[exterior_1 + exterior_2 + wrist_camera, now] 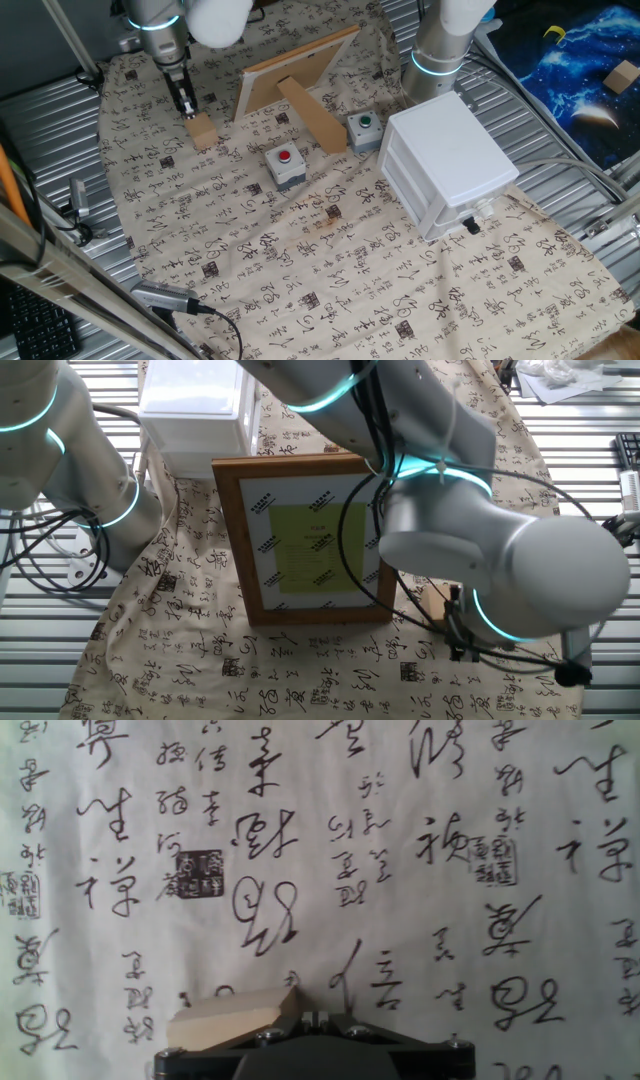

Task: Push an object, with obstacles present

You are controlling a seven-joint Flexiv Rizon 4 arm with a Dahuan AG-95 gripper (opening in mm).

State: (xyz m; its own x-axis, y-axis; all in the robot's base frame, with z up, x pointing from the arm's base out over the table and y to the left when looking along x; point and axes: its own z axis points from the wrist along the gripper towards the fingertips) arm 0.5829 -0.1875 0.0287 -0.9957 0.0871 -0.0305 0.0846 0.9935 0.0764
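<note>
The little wooden block (203, 131) sits near the far left corner of the worktop (300, 260) — right beside the claw (188, 108), touching its tips. The claw's fingers are pressed together, holding nothing.

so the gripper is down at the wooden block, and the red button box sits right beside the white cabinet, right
Not quite. The gripper is down at the block, but the box beside the cabinet is the green button box. The red button box sits farther from it, as the fixed view from the front shows.

Two button boxes (286, 165) (362, 130), one block (203, 131), frame (290, 75), cabinet (450, 165).
</note>
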